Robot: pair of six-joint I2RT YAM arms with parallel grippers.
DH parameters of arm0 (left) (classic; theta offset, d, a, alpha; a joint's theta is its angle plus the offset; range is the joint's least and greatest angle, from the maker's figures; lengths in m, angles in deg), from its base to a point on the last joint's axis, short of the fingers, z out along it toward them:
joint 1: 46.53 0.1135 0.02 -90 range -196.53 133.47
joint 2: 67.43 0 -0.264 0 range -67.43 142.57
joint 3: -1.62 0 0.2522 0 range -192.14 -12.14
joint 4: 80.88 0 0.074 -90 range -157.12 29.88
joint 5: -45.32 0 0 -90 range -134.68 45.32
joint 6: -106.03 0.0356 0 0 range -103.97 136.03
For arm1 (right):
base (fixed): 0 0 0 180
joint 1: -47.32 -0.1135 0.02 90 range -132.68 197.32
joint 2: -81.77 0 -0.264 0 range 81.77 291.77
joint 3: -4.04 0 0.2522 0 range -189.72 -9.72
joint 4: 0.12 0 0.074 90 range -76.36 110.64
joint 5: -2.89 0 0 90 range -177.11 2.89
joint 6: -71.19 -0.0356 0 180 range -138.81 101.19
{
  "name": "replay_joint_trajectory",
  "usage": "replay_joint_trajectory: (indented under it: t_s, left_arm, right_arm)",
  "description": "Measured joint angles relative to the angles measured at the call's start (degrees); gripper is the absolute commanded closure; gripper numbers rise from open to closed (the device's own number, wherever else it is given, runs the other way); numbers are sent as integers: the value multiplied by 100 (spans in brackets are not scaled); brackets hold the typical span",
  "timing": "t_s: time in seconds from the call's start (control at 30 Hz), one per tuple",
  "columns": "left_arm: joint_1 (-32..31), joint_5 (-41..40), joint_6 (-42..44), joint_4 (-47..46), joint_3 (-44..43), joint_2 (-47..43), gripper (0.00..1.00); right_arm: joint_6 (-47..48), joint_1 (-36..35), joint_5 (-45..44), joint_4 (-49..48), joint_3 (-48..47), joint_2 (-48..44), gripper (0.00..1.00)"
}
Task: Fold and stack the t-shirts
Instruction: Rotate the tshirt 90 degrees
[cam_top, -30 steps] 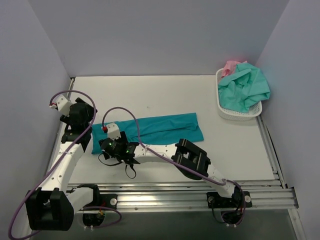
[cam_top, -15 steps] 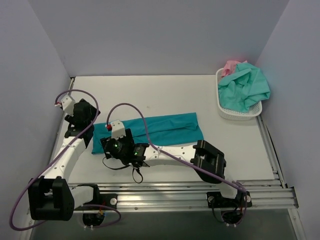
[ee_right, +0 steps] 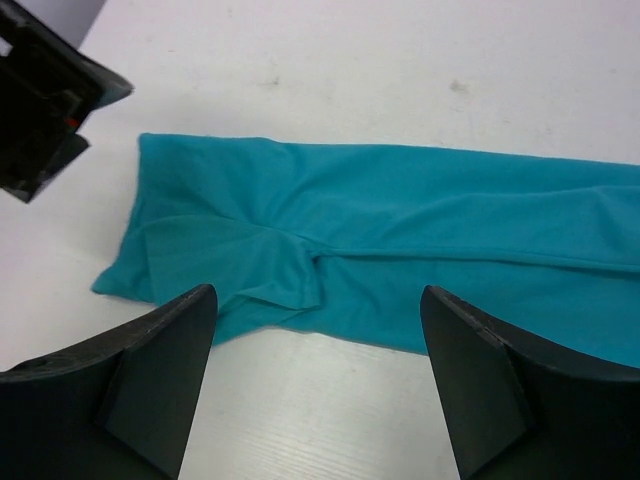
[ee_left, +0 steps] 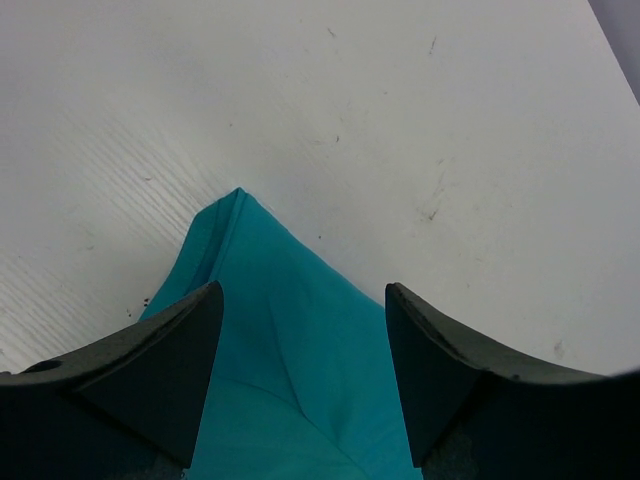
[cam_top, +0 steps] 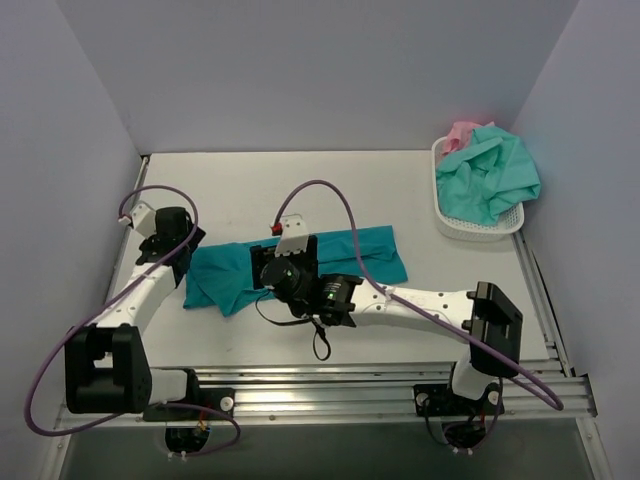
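Note:
A deep teal-blue t-shirt point(cam_top: 375, 255) lies folded into a long strip across the table, its left end point(cam_top: 225, 280) a little rumpled. My left gripper point(cam_top: 178, 238) hovers open at that left end; in the left wrist view the shirt's corner point(ee_left: 265, 330) lies between its fingers point(ee_left: 150, 370), unheld. My right gripper point(cam_top: 283, 262) hangs open above the strip's middle. In the right wrist view the shirt point(ee_right: 400, 220) spreads beyond the open gripper point(ee_right: 315, 330), with its near edge reaching between the fingertips. More t-shirts, mint-green point(cam_top: 490, 175) and pink point(cam_top: 462, 132), are piled at the far right.
A white perforated basket point(cam_top: 480, 230) at the far right edge holds the mint-green and pink shirts. Grey walls close in the table on the left, back and right. A metal rail point(cam_top: 350, 385) runs along the near edge. The left gripper's body point(ee_right: 45, 100) shows in the right wrist view's corner.
My right gripper has swung from the shirt's left end toward its middle and opened wider. The left end now lies rumpled. My left gripper shifted slightly to the right and toward the front.

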Motion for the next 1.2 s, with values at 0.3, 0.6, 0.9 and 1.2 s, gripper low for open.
replay_joint_trajectory:
  t_s: [0.3, 0.6, 0.9, 1.2]
  left_arm:
    - [625, 219, -118, -63, -17, 970, 30]
    - [664, 660, -382, -437, -68, 1655, 35]
    - [664, 737, -520, -890, -68, 1703, 51]
    - [664, 758, -573, -1010, -98, 1906, 60]
  right_arm:
    - [-214, 177, -140, 85, 944, -789, 22]
    - [-280, 393, -155, 103, 1165, -1167, 22]
    - [-278, 588, -90, 96, 1274, -1158, 22]
    - [-278, 706, -24, 81, 1290, -1126, 22]
